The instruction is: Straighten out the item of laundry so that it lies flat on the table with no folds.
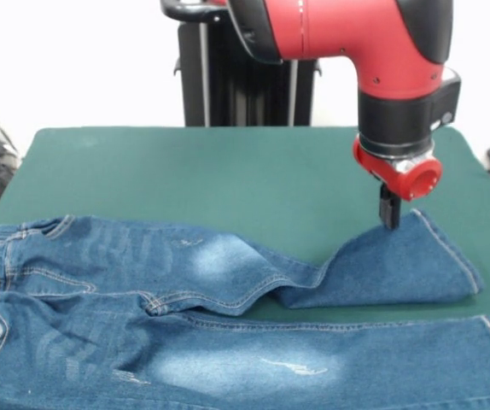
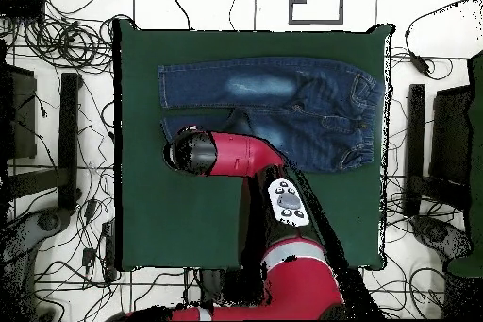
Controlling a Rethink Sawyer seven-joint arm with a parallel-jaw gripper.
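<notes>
Across the green table (image 1: pixel 228 162) the jeans (image 1: pixel 142 290) lie mostly flat, one leg straight, the other held up by its far edge near its hem. At that edge sits the gripper (image 1: pixel 389 213), seemingly pinching the denim; laying it flat remains.

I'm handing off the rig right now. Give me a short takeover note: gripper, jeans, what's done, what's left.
Gripper: down on the upper edge of the raised leg; shut.
Jeans: on the green table, waistband at the front view's left.
Done: the leg nearest the front camera lies straight and flat.
Left: the other leg is held up by its far edge near its hem; spread it flat.
</notes>
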